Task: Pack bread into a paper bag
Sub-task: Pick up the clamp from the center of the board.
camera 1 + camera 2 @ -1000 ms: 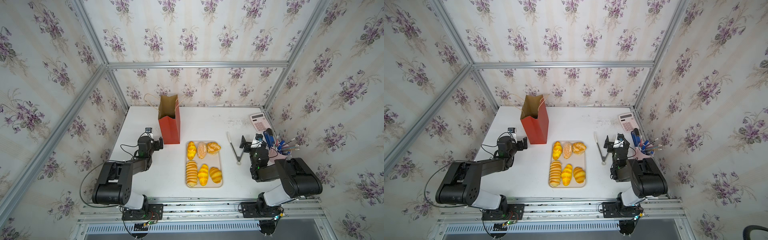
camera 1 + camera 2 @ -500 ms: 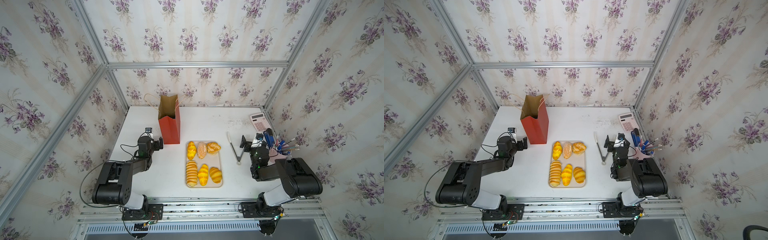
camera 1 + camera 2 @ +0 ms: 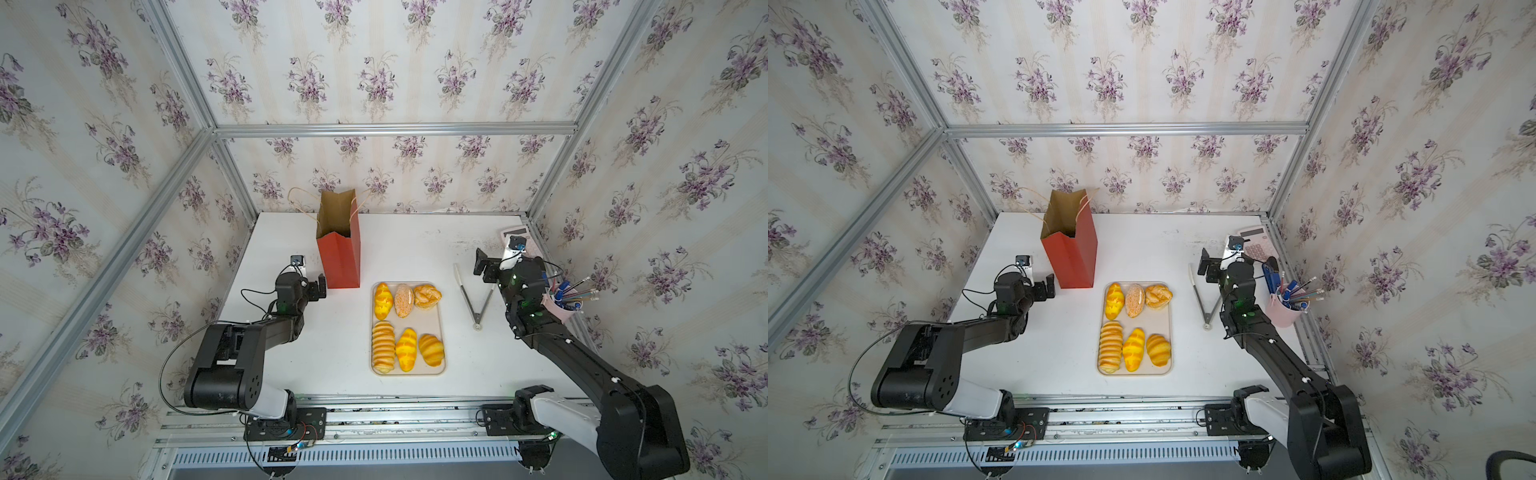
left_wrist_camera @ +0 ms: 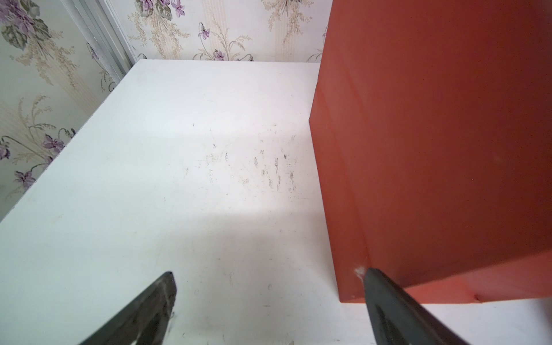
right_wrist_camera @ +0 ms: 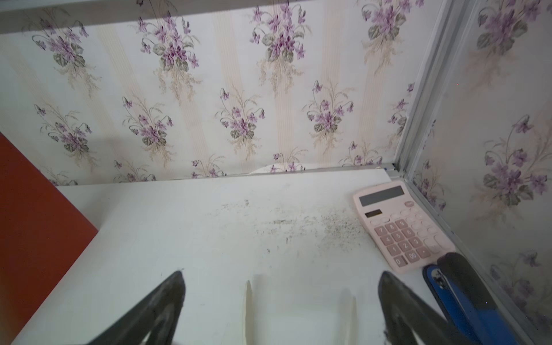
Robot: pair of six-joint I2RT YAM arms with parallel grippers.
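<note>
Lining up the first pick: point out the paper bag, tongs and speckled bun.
paper bag (image 3: pixel 338 262): in a top view, red front.
tongs (image 3: pixel 466 294): in a top view, one blade.
speckled bun (image 3: pixel 403 300): in a top view, its middle.

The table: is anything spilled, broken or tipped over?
Nothing spilled or tipped. The bread lies neatly on the tray, and the paper bag stands upright. Only dark scuff marks smudge the table near the pink calculator.

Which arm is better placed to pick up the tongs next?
Right. Its open end effector hovers over the tongs, whose tips show between its jaws in the wrist view. The left end effector, also open, sits across the tray, beside the bag.
</note>
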